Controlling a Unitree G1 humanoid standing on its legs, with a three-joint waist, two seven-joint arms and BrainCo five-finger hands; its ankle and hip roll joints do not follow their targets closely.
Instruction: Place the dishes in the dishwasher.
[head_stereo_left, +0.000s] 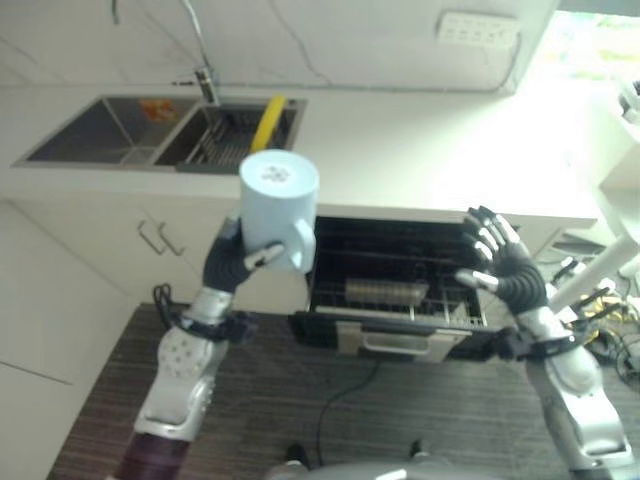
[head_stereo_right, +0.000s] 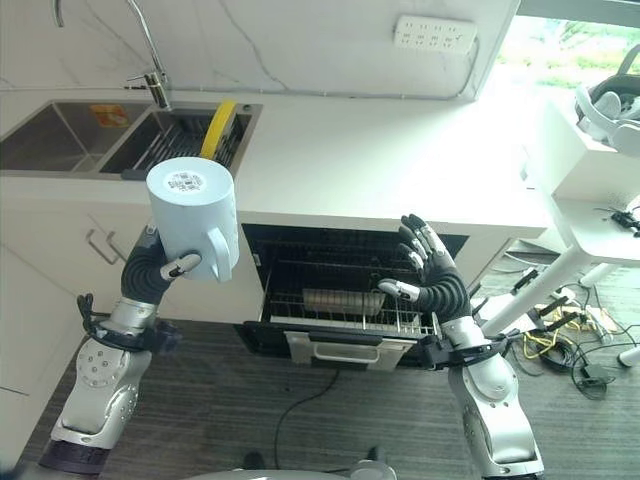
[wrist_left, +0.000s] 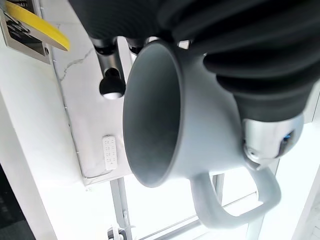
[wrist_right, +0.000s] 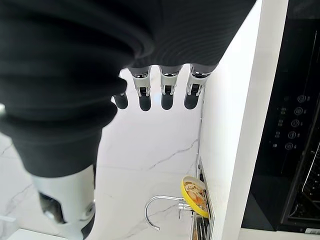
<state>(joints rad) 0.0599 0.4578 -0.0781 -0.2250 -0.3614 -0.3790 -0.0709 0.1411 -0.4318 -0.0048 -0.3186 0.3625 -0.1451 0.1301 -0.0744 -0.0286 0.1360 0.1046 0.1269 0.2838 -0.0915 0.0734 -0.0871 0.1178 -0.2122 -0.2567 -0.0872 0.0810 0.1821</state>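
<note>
The left hand (head_stereo_left: 237, 262) has its fingers curled round a pale blue mug (head_stereo_left: 279, 208), held bottom-up in the air above the floor, in front of the counter (head_stereo_left: 420, 150) and just left of the open dishwasher (head_stereo_left: 400, 285). The left wrist view adds what the head views hide: the mug's dark grey inside; its looped handle (wrist_left: 235, 200) hangs free of the fingers. The right hand (head_stereo_right: 432, 275) hovers over the pulled-out wire rack (head_stereo_right: 345, 300), fingers spread and holding nothing. A yellow plate (head_stereo_right: 217, 128) stands on edge in the sink (head_stereo_right: 120, 125); the right wrist view shows a pattern on the plate's face beside the tap (wrist_right: 162, 205).
</note>
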